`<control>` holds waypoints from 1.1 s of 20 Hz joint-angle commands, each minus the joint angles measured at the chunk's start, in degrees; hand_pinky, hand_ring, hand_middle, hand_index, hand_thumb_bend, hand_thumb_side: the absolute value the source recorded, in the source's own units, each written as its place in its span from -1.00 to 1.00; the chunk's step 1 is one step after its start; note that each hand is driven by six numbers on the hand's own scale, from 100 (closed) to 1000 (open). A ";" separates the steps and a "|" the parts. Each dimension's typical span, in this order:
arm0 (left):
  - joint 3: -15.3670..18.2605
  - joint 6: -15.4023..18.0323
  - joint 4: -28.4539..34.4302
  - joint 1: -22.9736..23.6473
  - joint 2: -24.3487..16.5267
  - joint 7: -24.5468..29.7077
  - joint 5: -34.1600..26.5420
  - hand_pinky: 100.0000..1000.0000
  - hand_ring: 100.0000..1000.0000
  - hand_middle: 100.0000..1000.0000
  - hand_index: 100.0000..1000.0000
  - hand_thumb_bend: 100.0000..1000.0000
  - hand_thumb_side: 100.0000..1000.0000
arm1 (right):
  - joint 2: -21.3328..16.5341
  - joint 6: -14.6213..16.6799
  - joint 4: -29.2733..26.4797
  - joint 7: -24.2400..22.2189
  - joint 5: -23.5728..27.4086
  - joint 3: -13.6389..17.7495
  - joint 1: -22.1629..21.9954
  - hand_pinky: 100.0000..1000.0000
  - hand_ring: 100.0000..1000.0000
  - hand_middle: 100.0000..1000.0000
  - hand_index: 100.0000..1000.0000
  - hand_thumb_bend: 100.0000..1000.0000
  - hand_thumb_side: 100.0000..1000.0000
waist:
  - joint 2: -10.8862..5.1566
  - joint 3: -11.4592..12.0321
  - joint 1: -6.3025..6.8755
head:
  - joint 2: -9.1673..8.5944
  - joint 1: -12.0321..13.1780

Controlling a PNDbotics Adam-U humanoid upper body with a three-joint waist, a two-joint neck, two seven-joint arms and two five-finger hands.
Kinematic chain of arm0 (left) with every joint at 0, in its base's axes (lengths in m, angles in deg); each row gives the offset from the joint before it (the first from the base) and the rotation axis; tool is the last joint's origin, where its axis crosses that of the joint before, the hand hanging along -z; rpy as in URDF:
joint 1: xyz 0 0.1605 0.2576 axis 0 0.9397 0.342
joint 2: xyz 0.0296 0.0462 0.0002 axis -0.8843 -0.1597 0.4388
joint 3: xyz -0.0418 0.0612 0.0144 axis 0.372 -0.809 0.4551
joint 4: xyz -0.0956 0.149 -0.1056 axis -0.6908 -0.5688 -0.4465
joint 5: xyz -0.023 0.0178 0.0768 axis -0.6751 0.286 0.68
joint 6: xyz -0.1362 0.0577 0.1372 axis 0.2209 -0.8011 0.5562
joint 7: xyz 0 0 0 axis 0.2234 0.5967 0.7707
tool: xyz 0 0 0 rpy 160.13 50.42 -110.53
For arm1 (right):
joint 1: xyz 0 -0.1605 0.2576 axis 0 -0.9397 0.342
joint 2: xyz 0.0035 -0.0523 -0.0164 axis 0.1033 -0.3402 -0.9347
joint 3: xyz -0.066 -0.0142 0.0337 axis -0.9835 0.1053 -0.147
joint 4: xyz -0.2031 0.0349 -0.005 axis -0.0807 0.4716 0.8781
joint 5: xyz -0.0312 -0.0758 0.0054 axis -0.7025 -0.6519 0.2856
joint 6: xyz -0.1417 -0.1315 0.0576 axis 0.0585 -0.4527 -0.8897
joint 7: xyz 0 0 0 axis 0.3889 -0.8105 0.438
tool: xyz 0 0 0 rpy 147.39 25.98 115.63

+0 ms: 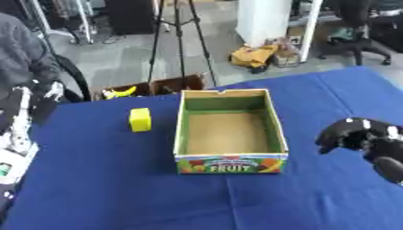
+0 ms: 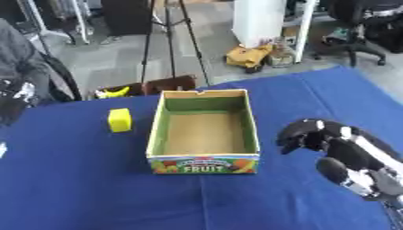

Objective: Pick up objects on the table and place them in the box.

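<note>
At the right of the frame, the right hand [image 2: 308, 134] is seen above the blue table [image 2: 94, 193] with its fingers curled inward and nothing held in them. Just to its left, at the centre, the open cardboard box [image 2: 203, 164] is found, apart from the hand. A yellow block [image 2: 119, 120] is set upright on the cloth near the box's left wall, at centre left.

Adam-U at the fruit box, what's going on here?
The robot is clearing a blue table into a cardboard fruit box, which looks empty. A yellow block stands on the cloth just left of the box, untouched. The right hand hovers right of the box, fingers curled, holding nothing. The left hand is at the far left edge of the view.
</note>
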 commanded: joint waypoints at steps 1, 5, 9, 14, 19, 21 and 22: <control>0.74 -0.76 -1.47 -2.10 -2.07 2.68 4.89 0.24 0.20 0.14 0.53 -0.66 0.51 | -2.05 0.11 -1.36 -0.55 -0.44 0.02 1.23 0.32 0.47 0.40 0.53 -0.30 0.08 | -0.36 -0.91 0.38 | -1.45 1.38; 0.86 -1.15 -1.59 -2.95 -2.32 6.87 9.36 0.27 0.25 0.21 0.57 -0.53 0.33 | -2.69 0.12 -1.69 -0.94 -1.01 -0.15 2.00 0.32 0.47 0.40 0.53 -0.30 0.09 | 0.68 -3.03 1.96 | -2.48 2.70; 0.48 -1.10 -1.02 -3.48 -3.15 12.32 13.46 0.34 0.30 0.24 0.64 -0.32 -0.04 | -3.05 -0.01 -1.81 -1.29 -1.65 -0.31 2.50 0.32 0.47 0.40 0.53 -0.30 0.09 | 1.31 -4.74 3.41 | -3.04 3.68; 1.24 -1.34 0.32 -4.02 -4.12 15.62 16.62 0.38 0.33 0.25 0.66 -0.36 -0.32 | -3.07 -0.10 -1.96 -1.83 -2.39 -0.49 2.95 0.32 0.47 0.40 0.53 -0.30 0.10 | 2.12 -6.61 4.47 | -3.65 4.37; 1.53 -0.87 0.50 -3.86 -5.40 18.38 17.05 0.44 0.38 0.31 0.72 -0.39 -0.44 | -3.09 -0.08 -2.09 -2.05 -3.12 -0.54 3.25 0.32 0.47 0.40 0.53 -0.30 0.11 | 2.80 -8.40 5.47 | -4.24 4.88; 1.68 -0.73 0.66 -3.77 -5.77 19.65 17.31 0.46 0.40 0.34 0.73 -0.45 -0.51 | -3.09 -0.05 -2.13 -2.15 -3.49 -0.52 3.27 0.32 0.47 0.40 0.53 -0.31 0.12 | 3.12 -8.87 5.81 | -4.34 5.07; 1.77 -0.66 0.77 -3.74 -5.92 20.31 17.48 0.46 0.40 0.34 0.73 -0.46 -0.52 | -3.09 -0.02 -2.15 -2.16 -3.69 -0.50 3.28 0.32 0.47 0.40 0.52 -0.31 0.12 | 3.26 -9.03 5.96 | -4.37 5.14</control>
